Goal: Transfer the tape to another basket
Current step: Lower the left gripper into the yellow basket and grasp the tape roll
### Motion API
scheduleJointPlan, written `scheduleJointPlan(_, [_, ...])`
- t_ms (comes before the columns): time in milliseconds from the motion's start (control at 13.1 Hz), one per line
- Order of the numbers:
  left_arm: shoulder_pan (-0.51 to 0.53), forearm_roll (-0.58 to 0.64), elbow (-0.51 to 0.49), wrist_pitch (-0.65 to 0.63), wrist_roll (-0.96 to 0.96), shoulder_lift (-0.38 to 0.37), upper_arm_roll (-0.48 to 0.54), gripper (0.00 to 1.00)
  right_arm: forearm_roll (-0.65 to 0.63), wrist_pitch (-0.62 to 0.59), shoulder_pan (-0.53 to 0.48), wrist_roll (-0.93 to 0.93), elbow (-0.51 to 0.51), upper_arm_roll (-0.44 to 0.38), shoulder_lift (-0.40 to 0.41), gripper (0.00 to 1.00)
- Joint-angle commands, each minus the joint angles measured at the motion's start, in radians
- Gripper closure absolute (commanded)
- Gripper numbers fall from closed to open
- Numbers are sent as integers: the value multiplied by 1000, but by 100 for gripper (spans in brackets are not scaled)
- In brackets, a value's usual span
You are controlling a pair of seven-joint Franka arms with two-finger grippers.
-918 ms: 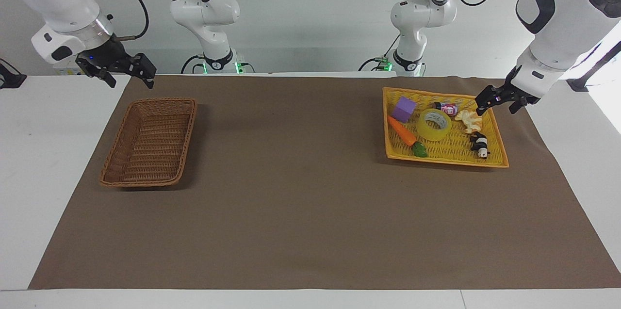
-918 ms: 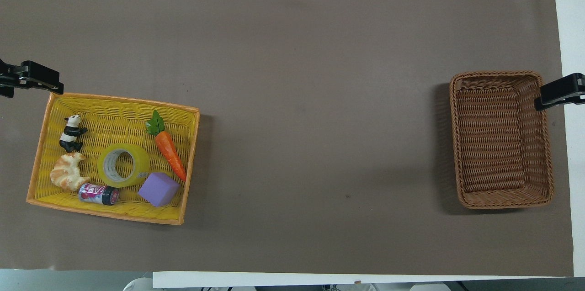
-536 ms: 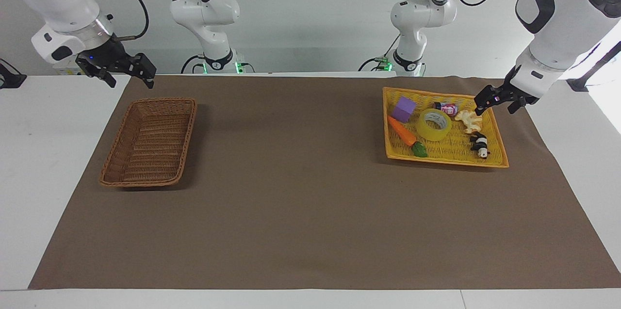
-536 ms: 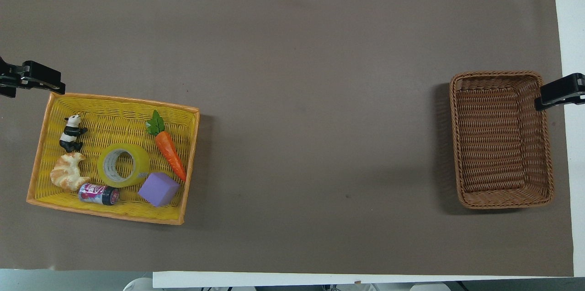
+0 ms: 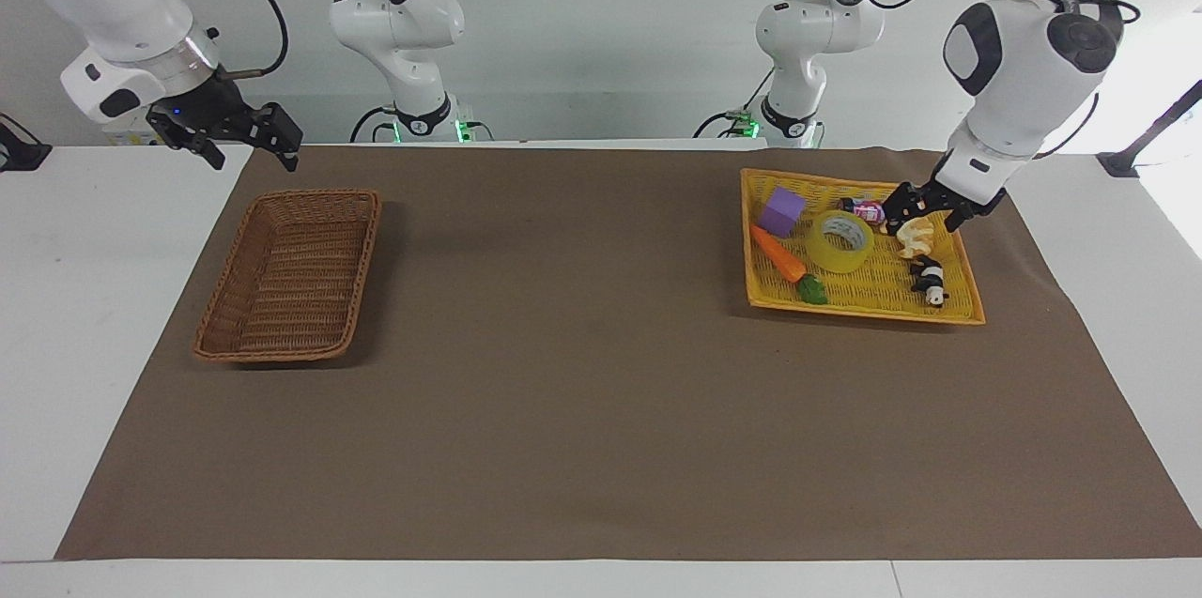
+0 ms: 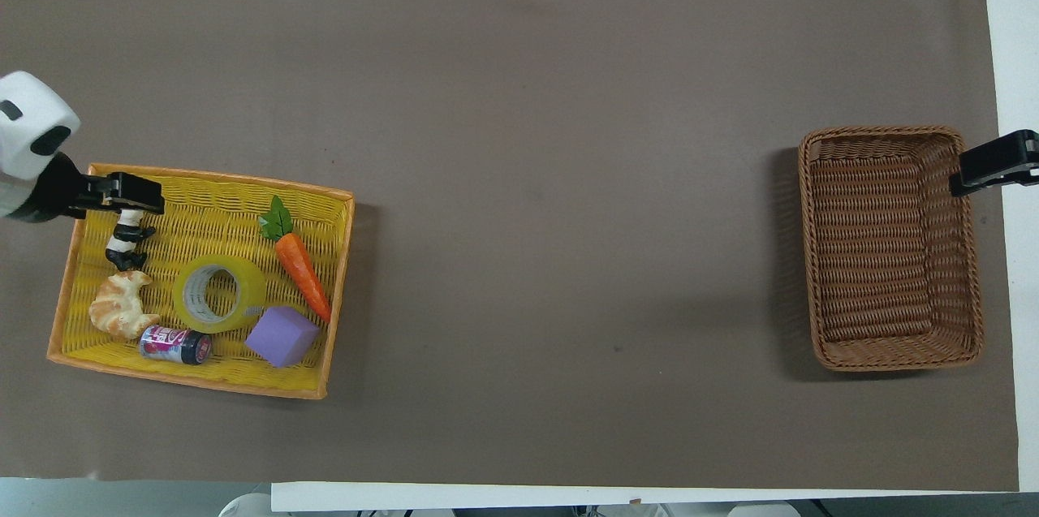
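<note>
the tape (image 5: 840,241), lying flat in the yellow basket (image 5: 967,302) near the table's left-arm end, looks light, stiff and slick, best pinched across its wall through the core by the open, empty left hand (image 5: 916,204) over that basket, while the right hand (image 5: 246,136) waits open.

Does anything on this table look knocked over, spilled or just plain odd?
Nothing stands out. The tape lies flat in the yellow basket among toys; the small can there lies on its side. The brown basket sits upright and holds nothing.
</note>
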Motion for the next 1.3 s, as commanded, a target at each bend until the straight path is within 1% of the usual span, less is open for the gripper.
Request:
scheduleJointPlan(0, [34,-13,-132,53,5,-88,1,0,2,-3,1,11,-20,1,-19,1])
scheduleJointPlan(77, [36,-13,-164,66,7,-82,1,0,1,-3,1,11,-20,1,-19,1])
scheduleJointPlan(230, [36,-13,-267,150,9,-83,1,0,1,-3,1,11,-20,1,-19,1])
scheduleJointPlan(306, [36,-13,-289,181,9,-80,1,0,1,-3,1,11,-20,1,-19,1])
scheduleJointPlan(459, [36,-13,-325,199,8,-72,1,1,2,-3,1,10,-20,1,-19,1])
scheduleJointPlan(612, [36,-13,-397,277,10,-72,1,2,1,-3,1,10,-20,1,-19,1])
scheduleJointPlan(689, [36,-13,-405,303,9,-68,1,2,2,-3,1,11,-20,1,-19,1])
scheduleJointPlan(842, [28,-13,-408,305,9,-49,1,5,1,-3,1,11,-20,1,-19,1])
scheduleJointPlan(995, [22,-11,-436,305,10,-51,1,9,1,-3,1,11,-20,1,-19,1])
scheduleJointPlan(1224, [20,-11,-441,305,10,-52,0,14,1,-3,1,11,-20,1,-19,1])
